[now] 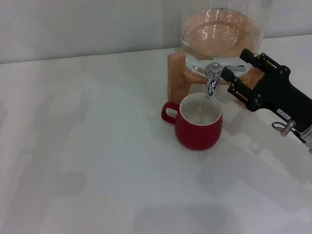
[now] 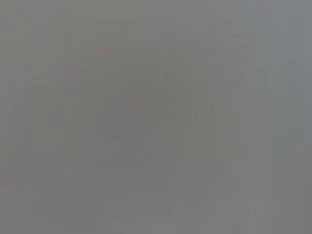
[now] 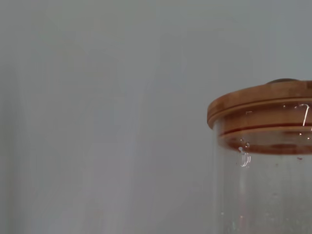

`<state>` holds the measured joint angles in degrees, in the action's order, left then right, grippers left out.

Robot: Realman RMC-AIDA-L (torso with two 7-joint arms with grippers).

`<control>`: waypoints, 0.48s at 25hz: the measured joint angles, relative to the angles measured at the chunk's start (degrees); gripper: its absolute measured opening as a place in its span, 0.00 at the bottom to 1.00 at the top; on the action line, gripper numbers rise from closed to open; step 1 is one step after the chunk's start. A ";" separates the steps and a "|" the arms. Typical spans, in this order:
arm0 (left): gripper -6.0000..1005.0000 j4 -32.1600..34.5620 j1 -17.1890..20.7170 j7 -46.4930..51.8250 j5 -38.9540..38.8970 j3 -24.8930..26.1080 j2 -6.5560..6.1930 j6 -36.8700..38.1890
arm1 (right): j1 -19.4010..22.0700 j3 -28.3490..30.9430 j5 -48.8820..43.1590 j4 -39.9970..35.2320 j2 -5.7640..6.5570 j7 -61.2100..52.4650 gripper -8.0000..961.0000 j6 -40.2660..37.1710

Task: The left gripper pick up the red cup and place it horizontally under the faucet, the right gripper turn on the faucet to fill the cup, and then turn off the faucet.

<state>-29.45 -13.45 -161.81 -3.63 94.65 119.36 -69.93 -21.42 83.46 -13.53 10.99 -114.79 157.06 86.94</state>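
Note:
The red cup (image 1: 199, 127) stands upright on the white table, its handle pointing left and its mouth right under the spout of the chrome faucet (image 1: 212, 80). The faucet is fitted to a clear glass dispenser (image 1: 222, 29) on a wooden stand (image 1: 176, 73). My right gripper (image 1: 235, 69) reaches in from the right, its two black fingers open and straddling the faucet's lever handle. I cannot tell whether water is running. The left gripper is out of view, and the left wrist view shows only flat grey.
In the right wrist view, the dispenser's wooden lid (image 3: 261, 109) and upper glass wall sit close by against a plain grey wall. The white table (image 1: 87, 161) stretches left and front of the cup.

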 joint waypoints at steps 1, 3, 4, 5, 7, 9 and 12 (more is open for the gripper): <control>0.84 -0.02 0.01 0.00 0.00 0.00 0.02 -0.06 | -0.05 0.02 0.00 0.00 0.02 0.01 0.64 -0.19; 0.84 -0.04 0.00 0.00 0.02 0.00 0.06 -0.41 | -0.09 0.04 0.00 0.00 0.06 0.04 0.64 -0.61; 0.84 -0.11 0.01 0.01 0.02 0.00 0.06 -0.57 | -0.11 0.01 0.00 0.00 0.09 0.07 0.64 -0.93; 0.84 -0.17 0.02 0.03 0.04 0.00 0.07 -0.73 | -0.13 -0.05 0.00 0.00 0.11 0.09 0.64 -1.24; 0.84 -0.33 0.08 0.10 0.04 0.00 0.08 -0.91 | -0.16 -0.21 0.00 0.00 0.12 0.33 0.64 -1.85; 0.84 -0.47 0.14 0.13 0.04 -0.02 0.08 -1.23 | -0.17 -0.31 0.00 0.00 0.11 0.73 0.64 -2.28; 0.83 -0.49 0.17 0.22 0.04 -0.07 0.09 -1.91 | -0.16 -0.38 0.00 -0.04 0.11 0.96 0.64 -2.65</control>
<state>-29.93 -13.28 -161.59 -3.60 94.58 119.45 -71.84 -21.58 83.08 -13.53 10.95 -114.68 158.01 84.29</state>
